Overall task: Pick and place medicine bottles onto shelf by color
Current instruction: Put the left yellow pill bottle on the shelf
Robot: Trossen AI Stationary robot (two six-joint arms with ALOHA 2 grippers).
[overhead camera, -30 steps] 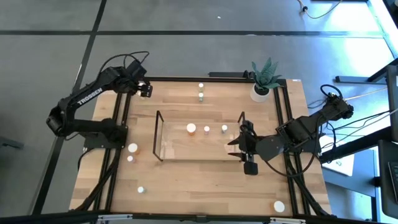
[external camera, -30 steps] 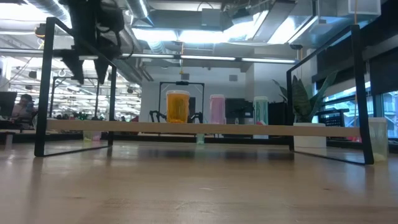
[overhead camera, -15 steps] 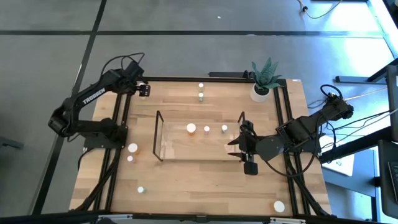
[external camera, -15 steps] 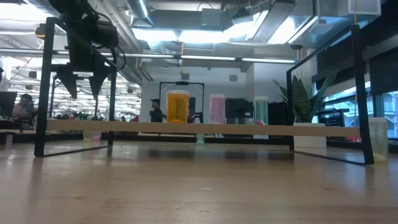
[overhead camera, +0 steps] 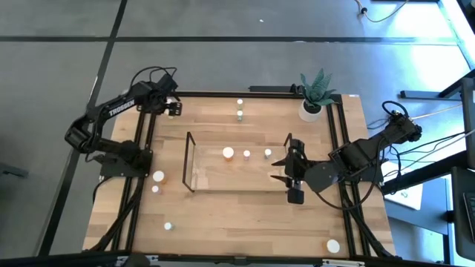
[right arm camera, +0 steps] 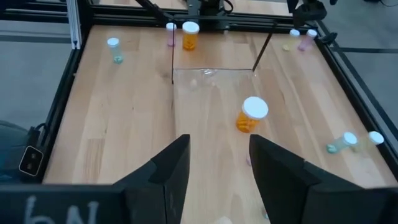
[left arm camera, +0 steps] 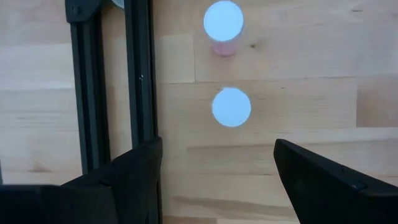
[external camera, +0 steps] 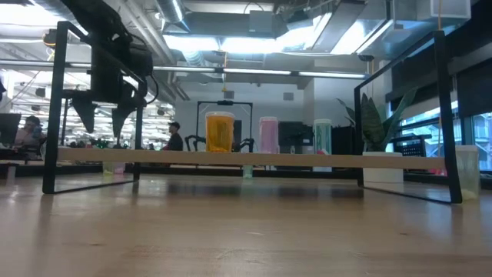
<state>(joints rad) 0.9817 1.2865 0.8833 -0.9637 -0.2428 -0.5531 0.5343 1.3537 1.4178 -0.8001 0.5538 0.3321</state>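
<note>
The left gripper (left arm camera: 214, 180), its fingers wide apart and empty, should drop straight down around the nearer small white-capped bottle (left arm camera: 231, 107) before squeezing gently.

My left arm (overhead camera: 119, 111) carries the white word "TROSSEN" along its upper link, seen from above. I can see other white letters at the bottom left of my right wrist view.

Left tool (left arm camera: 214, 168) agape, right tool (right arm camera: 219, 165) half-spread.
</note>
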